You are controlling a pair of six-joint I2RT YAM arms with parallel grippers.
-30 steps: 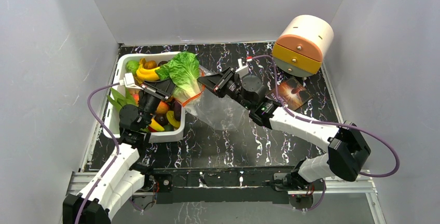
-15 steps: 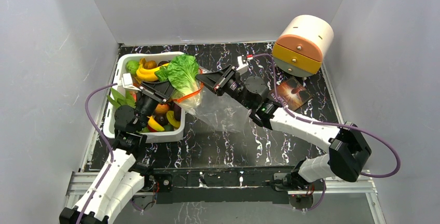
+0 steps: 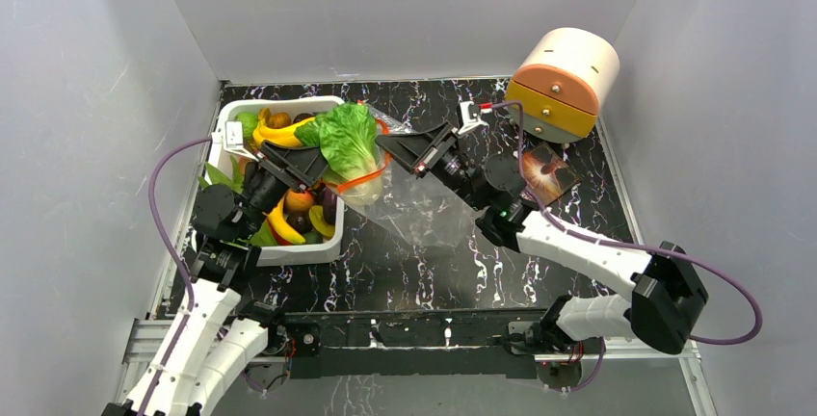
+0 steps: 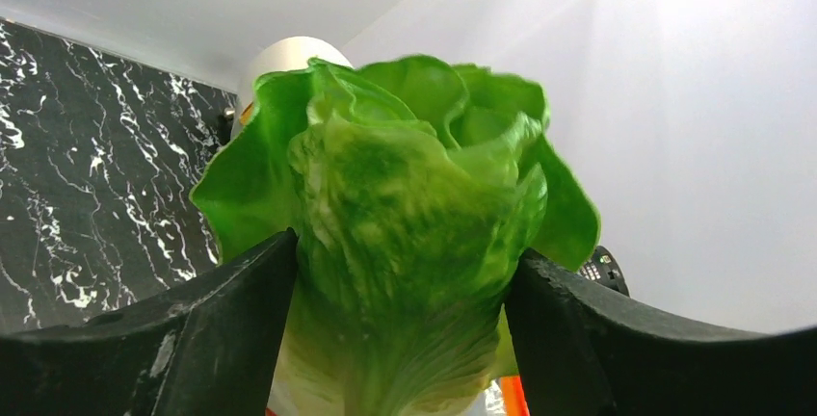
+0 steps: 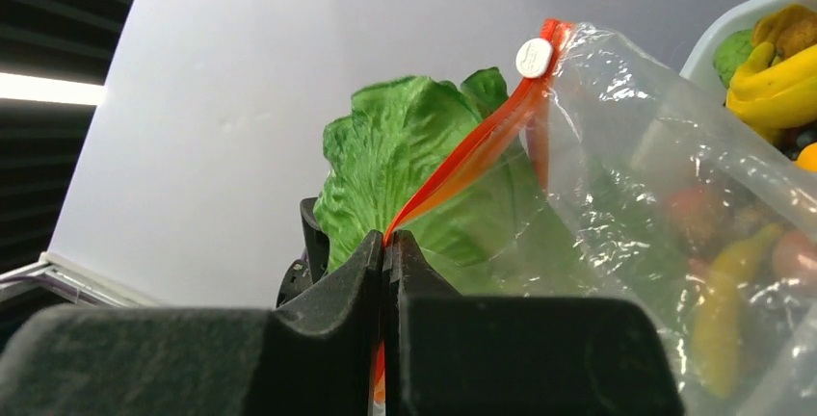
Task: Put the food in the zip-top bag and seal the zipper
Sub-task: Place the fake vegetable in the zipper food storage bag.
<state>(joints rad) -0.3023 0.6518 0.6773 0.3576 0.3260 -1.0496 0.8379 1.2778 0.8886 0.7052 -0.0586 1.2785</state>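
Lettuce [image 4: 414, 166] is framed between the widely spread fingers of the left end effector [image 4: 403, 247], with leaves touching both; whether it is gripped cannot be told. Just ahead of that end effector, the bag [image 5: 655, 175] is held up by the right end effector [image 5: 388, 243], which is clamped tight on the zipper [image 5: 472, 151]. The lettuce is judged light, soft and springy, best taken near its base; the film is judged thin and slippery, best held by its stiffer strip.

A black marble-patterned tabletop [image 3: 424, 272] (veined in white) is enclosed on three sides by plain pale grey walls [image 3: 385, 12], evenly lit.
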